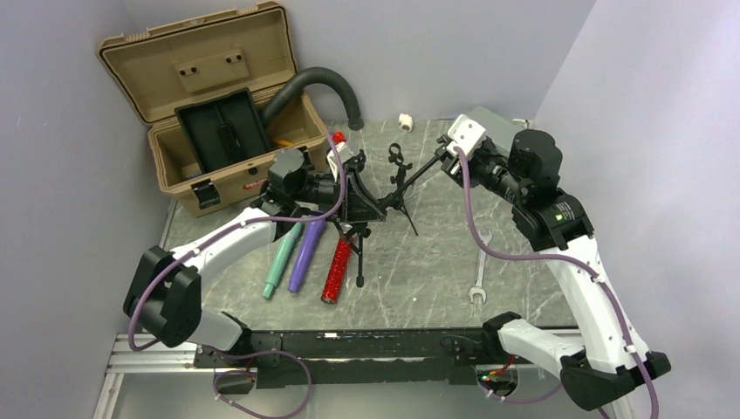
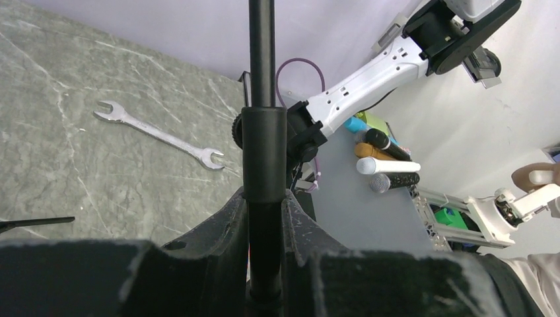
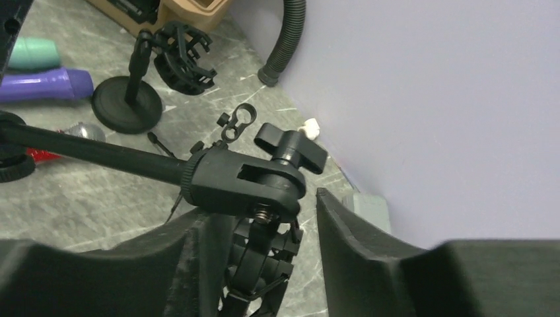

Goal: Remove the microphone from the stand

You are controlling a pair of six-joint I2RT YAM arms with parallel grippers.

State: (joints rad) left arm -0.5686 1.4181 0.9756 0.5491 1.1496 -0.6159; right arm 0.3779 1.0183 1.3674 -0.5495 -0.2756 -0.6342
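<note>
Blk tubular stand [image 2: 262,66], marbled table [image 2: 66,185]

Three microphones [image 1: 305,255] (lying flat), one wrench [image 1: 479,267]

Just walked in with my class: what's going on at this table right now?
Two robot arms are working on a black mic stand. The left pincer is clamped on its pole. The right pincer straddles the swivel joint at the boom's end, jaws not yet shut on it. A clip hangs under that joint; whether it holds a mic is unclear. Three mics lie on the table beside the stand.
</note>
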